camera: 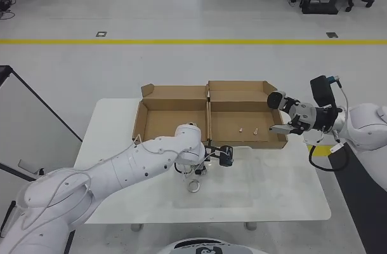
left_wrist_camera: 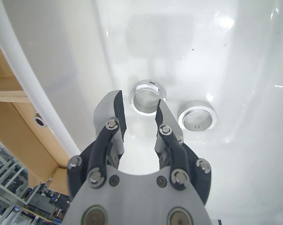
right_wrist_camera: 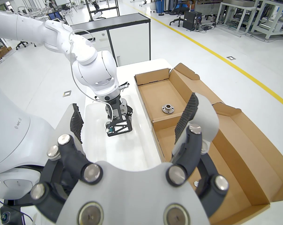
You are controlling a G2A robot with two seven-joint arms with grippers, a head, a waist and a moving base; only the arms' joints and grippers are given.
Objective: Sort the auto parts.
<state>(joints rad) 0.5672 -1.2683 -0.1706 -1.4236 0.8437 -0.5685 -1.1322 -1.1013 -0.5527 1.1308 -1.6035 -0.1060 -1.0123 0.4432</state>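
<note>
Aluminium ring (left_wrist_camera: 145,104) near left gripper (left_wrist_camera: 139,97) fingers (left_wrist_camera: 119,111), spread apart, empty.

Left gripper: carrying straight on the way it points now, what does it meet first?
Probably the nearer metal ring lying on the white table: the open left gripper points down at it, with the ring just ahead of its gap. The second ring sits off to one side. Height above it is unclear.

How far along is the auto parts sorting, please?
Done: a flanged part lies in one box compartment, two small parts in the other. In hand: nothing; the open left gripper hovers over one ring. Left: it and a second ring on the table.
</note>
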